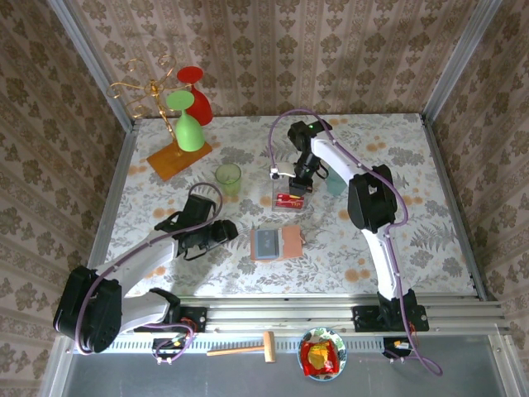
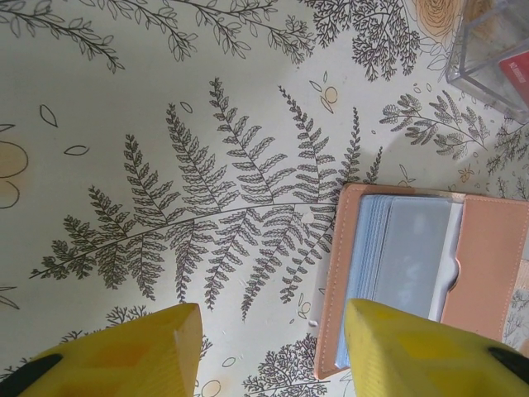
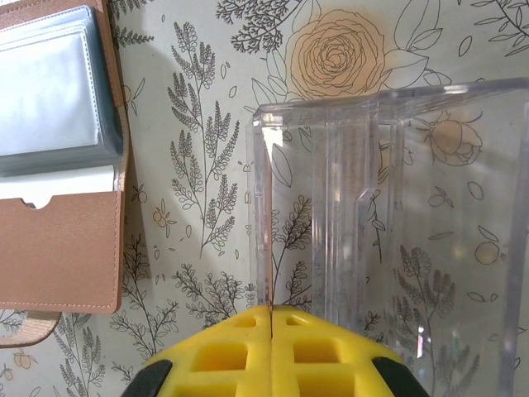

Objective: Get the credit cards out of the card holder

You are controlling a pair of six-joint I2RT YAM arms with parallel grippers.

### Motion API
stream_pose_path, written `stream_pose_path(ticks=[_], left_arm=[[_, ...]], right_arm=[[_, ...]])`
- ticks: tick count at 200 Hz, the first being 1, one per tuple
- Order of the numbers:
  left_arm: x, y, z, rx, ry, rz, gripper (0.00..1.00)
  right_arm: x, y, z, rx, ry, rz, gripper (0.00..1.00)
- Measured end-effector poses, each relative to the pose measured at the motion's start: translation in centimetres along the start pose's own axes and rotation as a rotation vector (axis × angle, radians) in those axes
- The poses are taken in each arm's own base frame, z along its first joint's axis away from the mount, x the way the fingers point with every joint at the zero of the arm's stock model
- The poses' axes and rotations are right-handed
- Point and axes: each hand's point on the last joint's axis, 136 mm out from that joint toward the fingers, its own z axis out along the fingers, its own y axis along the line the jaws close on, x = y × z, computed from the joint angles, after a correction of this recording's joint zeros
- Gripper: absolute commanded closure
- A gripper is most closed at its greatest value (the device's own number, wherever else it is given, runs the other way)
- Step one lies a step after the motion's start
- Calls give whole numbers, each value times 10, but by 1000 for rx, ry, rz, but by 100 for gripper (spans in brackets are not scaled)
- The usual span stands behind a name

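The card holder point(image 1: 277, 245) lies open on the table, tan outside with grey-blue pockets point(image 2: 413, 256) point(image 3: 58, 165). My left gripper point(image 1: 227, 231) is open just left of it; in the left wrist view its right finger point(image 2: 413, 351) hangs over the holder's left edge and nothing sits between the left gripper's point(image 2: 273, 310) fingers. My right gripper point(image 1: 299, 180) is shut above the clear box point(image 1: 291, 205). A thin reddish credit card edge point(image 3: 271, 248) runs from the right gripper's point(image 3: 272, 313) closed jaws along the clear box wall point(image 3: 388, 207). A red card point(image 2: 517, 70) shows in the clear box point(image 2: 488, 41).
A green cup point(image 1: 228, 178) stands behind the left gripper. A gold rack on an orange base point(image 1: 178, 159) with green and red glasses is at the back left. A teal cup point(image 1: 335, 184) sits by the right arm. A hammer point(image 1: 244, 348) and bowl point(image 1: 322, 356) lie below the rail.
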Motion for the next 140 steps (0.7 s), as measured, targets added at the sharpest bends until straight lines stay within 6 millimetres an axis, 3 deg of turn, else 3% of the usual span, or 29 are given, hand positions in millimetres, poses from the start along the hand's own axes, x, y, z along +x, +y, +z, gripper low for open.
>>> stream_pose_path(ticks=[33, 140], left_arm=[[-1, 2, 0, -2, -2, -5, 50], [2, 4, 1, -3, 8, -8, 51]], right_arm=[[0, 0, 0, -12, 6, 6, 83], [-9, -8, -8, 29, -17, 40, 76]])
